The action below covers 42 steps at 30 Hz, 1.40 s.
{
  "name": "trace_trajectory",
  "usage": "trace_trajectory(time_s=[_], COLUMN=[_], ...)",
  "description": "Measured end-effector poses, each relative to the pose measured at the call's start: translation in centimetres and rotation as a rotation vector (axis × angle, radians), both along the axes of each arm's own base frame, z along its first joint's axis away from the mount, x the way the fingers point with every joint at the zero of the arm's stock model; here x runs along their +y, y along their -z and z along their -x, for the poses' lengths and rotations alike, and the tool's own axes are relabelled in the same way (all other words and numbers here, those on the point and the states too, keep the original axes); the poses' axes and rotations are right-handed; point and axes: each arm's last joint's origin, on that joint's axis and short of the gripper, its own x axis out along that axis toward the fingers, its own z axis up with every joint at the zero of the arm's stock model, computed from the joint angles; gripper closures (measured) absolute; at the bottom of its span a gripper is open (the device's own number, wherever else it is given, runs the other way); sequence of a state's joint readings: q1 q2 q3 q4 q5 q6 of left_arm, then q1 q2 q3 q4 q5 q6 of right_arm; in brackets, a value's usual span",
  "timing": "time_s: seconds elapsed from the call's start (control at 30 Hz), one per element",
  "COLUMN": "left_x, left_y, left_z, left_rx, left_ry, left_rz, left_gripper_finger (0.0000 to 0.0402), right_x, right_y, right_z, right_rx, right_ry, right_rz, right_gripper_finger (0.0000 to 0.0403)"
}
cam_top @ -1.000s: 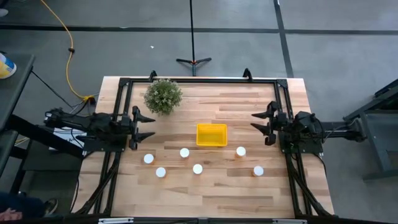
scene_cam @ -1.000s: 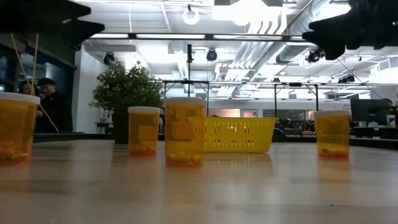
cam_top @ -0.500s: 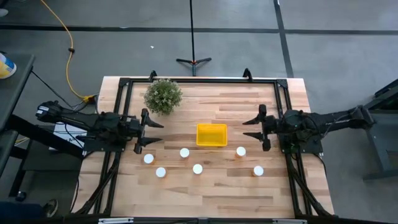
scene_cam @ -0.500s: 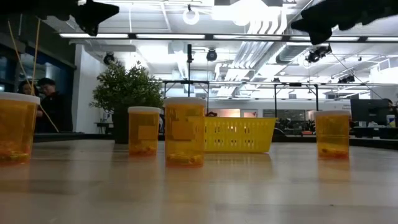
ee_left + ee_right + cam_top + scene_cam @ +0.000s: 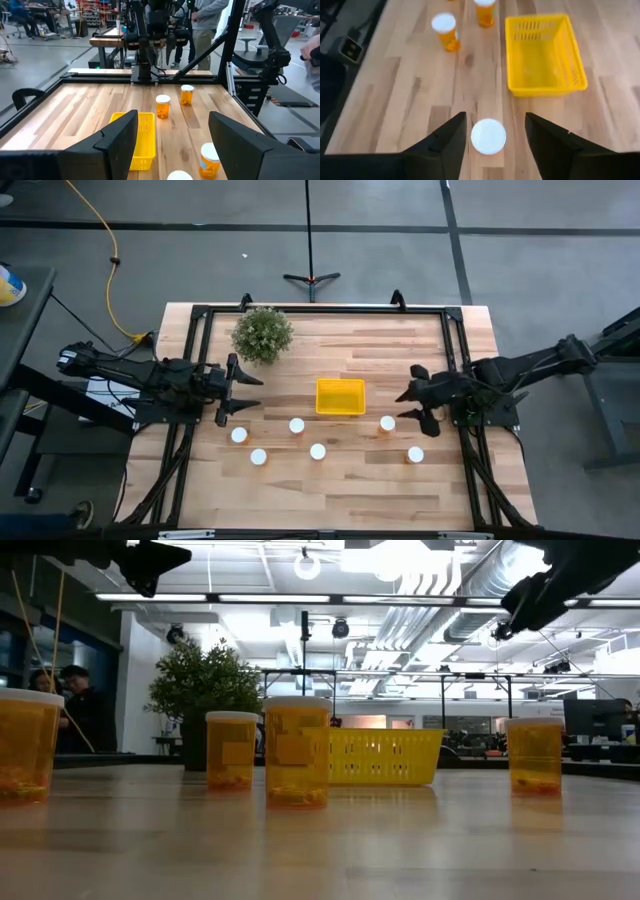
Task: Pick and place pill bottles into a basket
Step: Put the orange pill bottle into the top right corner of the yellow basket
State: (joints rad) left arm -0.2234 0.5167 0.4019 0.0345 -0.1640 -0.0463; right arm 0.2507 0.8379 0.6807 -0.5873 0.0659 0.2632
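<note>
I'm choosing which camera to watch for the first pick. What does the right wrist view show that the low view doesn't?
Only the right wrist view shows the basket is empty inside, and a white-capped pill bottle framed between the right gripper and its open fingers. Only the low view shows the potted plant and the room behind. Both show the basket and upright bottles on the table.

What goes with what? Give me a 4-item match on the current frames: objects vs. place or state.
Column 1:
1. basket
2. plant
3. right gripper
4. left gripper

Column 2:
A. open, above a white-capped bottle
B. far left part of the table
C. empty, mid-table
D. open, between plant and the leftmost bottle

Pairs: 1-C, 2-B, 3-A, 4-D
</note>
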Motion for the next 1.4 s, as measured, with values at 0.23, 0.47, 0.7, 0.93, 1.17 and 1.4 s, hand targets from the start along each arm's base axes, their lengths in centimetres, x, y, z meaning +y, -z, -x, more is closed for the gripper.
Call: trace_trajectory(time_s=[0.23, 0.47, 0.7, 0.93, 1.17, 1.4], left_x=[0.0, 0.0, 0.1, 0.1, 0.1, 0.1], left_y=[0.1, 0.1, 0.1, 0.1, 0.2, 0.4], left_z=[0.0, 0.0, 0.0, 0.0, 0.0, 0.0], left_rx=[0.010, 0.015, 0.015, 0.015, 0.020, 0.042], left_ry=[-0.003, -0.012, -0.015, -0.030, -0.031, -0.033], left_rz=[0.001, -0.001, -0.001, -0.002, -0.003, -0.009], left_gripper_finger=[0.0126, 0.0126, 0.0126, 0.0126, 0.0126, 0.0126], right_x=[1.1, 1.6, 1.8, 2.0, 2.1, 2.1], right_y=[1.4, 2.1, 3.9, 5.3, 5.6, 5.5], right_z=[-2.0, -2.8, -4.1, -4.9, -5.1, -5.3], right_rx=[0.087, 0.201, 0.275, 0.336, 0.340, 0.322], right_ry=[-0.025, 0.025, 0.044, 0.036, 0.035, 0.004], right_rz=[-0.079, -0.062, 0.035, 0.074, 0.075, 0.099], right_gripper_finger=[0.0142, 0.0133, 0.0132, 0.0132, 0.0132, 0.0132])
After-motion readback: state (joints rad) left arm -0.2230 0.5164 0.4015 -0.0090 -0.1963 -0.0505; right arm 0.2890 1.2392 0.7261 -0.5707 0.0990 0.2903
